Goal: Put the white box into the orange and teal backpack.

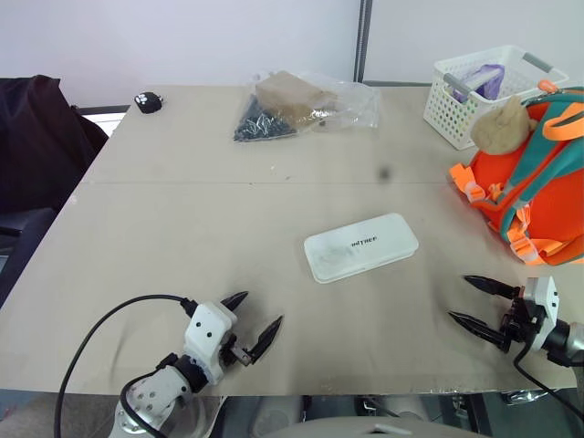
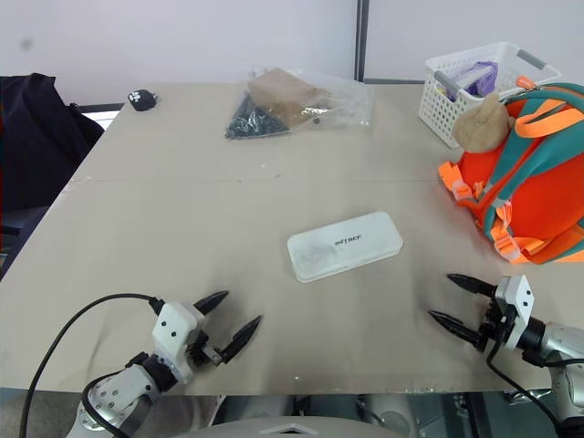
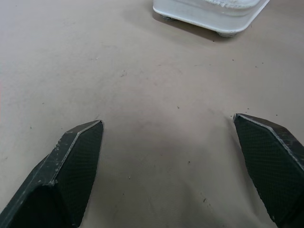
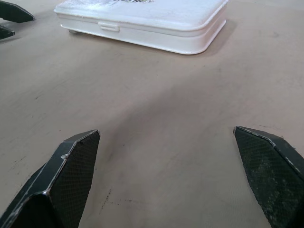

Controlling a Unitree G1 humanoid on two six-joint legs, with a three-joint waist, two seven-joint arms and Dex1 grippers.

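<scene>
A: White box [image 1: 361, 246]?
B: Flat on the table [image 1: 182, 228], lettered lid up, roughly mid-table, a bit right of centre. Long axis diagonal: one short end toward the near left, other end toward the far right, aimed loosely at the orange and teal backpack [image 1: 538, 182]. Latch tab on the long side facing the right gripper, seen in the right wrist view.

A: Backpack?
B: Standing at the table's right edge, straps and buckles facing the box, tan plush toy [image 1: 500, 123] against its top left. White lattice basket [image 1: 484, 87] just behind, touching or nearly so — cannot tell.

A: Grippers?
B: Left gripper [image 1: 256, 324] low over the near edge, fingers spread wide, nothing between them, pointing forward and right toward the box. Right gripper [image 1: 484, 306] near the front right corner, also spread wide and empty, pointing left toward the box. Both well apart from it.

A: Room?
B: Bare tabletop all round the box; open strip between box and backpack. Near edge close under both grippers. Clear plastic bag [image 1: 306, 105] with dark screws and a brown item at the far middle, well away. Small black object [image 1: 149, 101] at the far left. Black cloth [image 1: 36, 137] beyond the left edge.
</scene>
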